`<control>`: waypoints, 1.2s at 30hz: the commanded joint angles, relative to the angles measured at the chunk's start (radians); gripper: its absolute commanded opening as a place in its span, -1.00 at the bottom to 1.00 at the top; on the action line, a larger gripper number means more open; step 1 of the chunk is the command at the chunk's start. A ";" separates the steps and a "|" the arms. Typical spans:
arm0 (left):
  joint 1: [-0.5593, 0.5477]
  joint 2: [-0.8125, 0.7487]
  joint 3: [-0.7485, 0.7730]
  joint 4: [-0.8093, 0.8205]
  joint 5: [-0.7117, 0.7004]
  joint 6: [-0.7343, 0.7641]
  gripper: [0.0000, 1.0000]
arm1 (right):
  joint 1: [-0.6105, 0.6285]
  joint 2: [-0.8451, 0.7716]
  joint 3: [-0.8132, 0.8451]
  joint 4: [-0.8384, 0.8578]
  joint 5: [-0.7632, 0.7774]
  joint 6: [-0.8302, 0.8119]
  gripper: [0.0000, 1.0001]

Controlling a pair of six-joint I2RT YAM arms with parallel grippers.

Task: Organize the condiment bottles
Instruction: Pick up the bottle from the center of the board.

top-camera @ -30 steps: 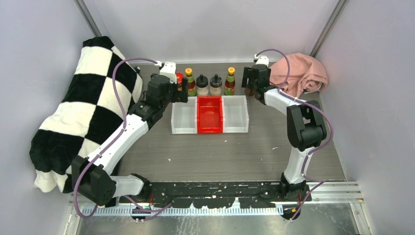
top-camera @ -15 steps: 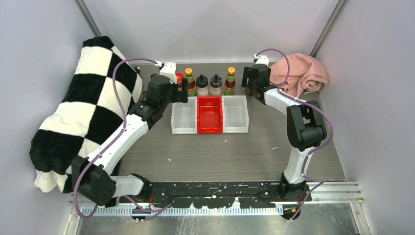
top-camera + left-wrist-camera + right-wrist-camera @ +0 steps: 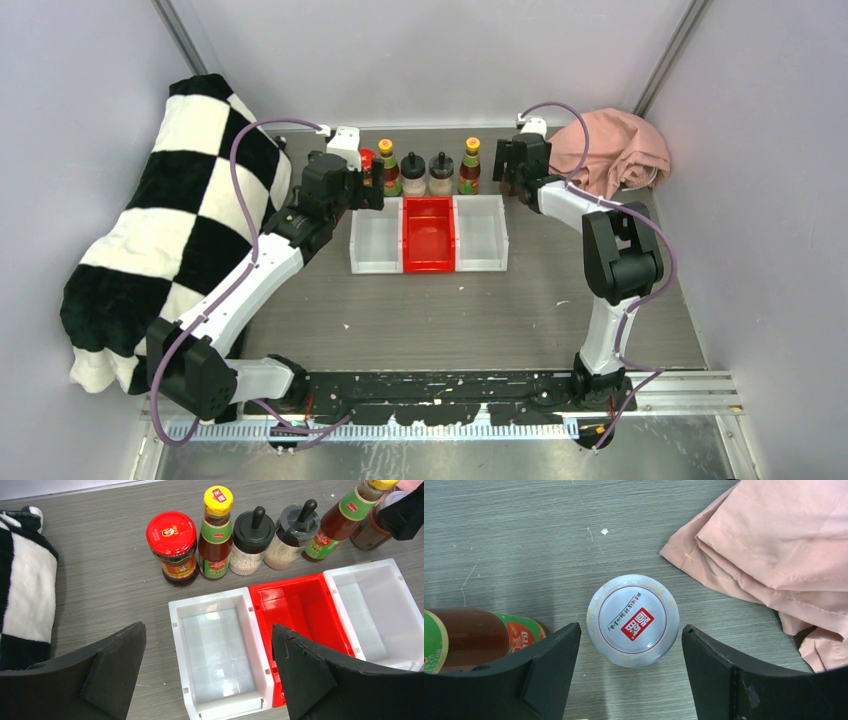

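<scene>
Condiment bottles line the desk's far edge; your right end effector, spread wide like the left end effector, straddles the silver-lidded jar for grasping.

In the right wrist view the white-lidded bottle shows only its lid, its body hidden beneath. The slim green-labelled red sauce bottle beside it is cut by the left edge and sits partly behind a finger of the right gripper. From the left wrist, that sauce bottle's yellow cap is clipped at the top edge. Overhead, the white-lidded bottle sits mostly behind the right gripper, the squat red-lidded dark jar is part-covered by the left arm, and the labels are too small to read.
</scene>
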 commanded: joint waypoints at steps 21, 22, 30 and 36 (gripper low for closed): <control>-0.005 -0.005 -0.001 0.029 -0.013 0.016 0.94 | 0.005 0.025 0.053 0.012 0.010 -0.010 0.41; -0.005 -0.005 -0.001 0.029 -0.013 0.017 0.94 | 0.004 0.027 0.054 0.010 0.010 -0.010 0.38; -0.005 -0.002 0.000 0.028 -0.014 0.017 0.94 | 0.001 0.033 0.060 0.003 0.006 -0.007 0.03; -0.005 -0.002 -0.001 0.029 -0.013 0.017 0.94 | 0.001 0.034 0.062 -0.001 0.010 -0.006 -0.86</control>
